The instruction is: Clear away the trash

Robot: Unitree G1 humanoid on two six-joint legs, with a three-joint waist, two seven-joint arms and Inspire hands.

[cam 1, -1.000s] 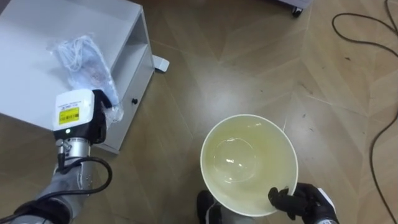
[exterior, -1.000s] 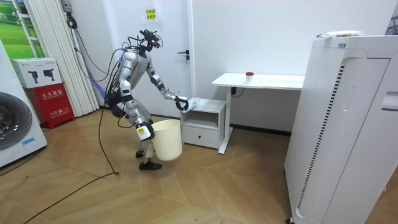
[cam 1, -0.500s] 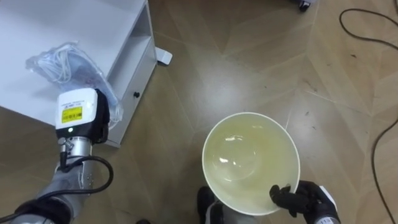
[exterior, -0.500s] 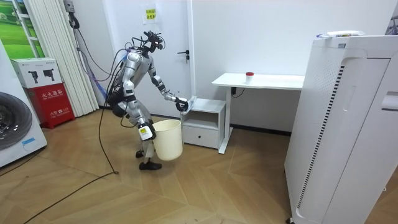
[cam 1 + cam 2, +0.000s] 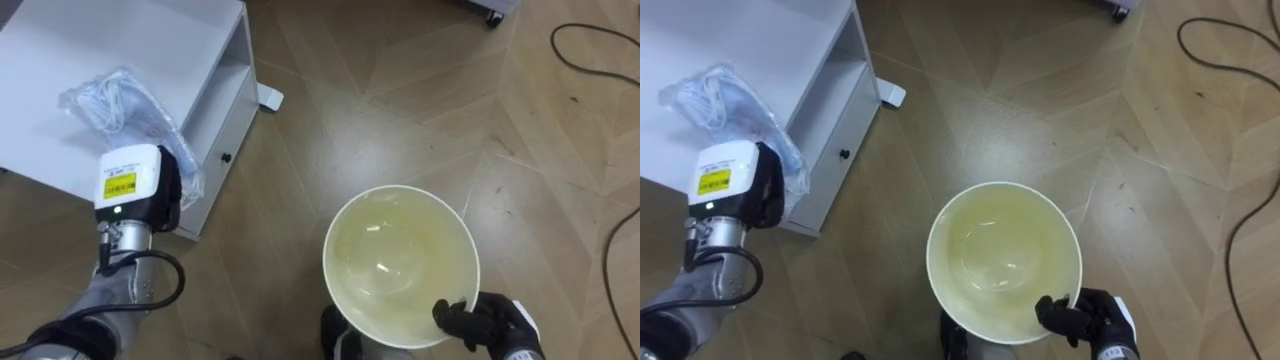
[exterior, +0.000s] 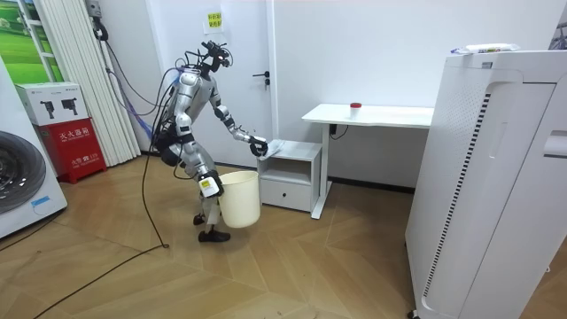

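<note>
— On top of the white cabinet, near its front edge, the garbage is found: a clear plastic bag with a pale cord bundled inside.

— Is it held yet?

— Yes. The left hand is closed on the bag's near end. The right hand is clenched on the near rim of the cream bin, which looks empty and is held low, well apart from the cabinet.

— What could be spoiled from here?

— If only loose film is pinched, the bag could be pulled free by the cord's weight and dropped on the floor before the bin is reached. It could also be snagged on the cabinet's edge, or the bin could be tipped by its one-sided hold.
</note>
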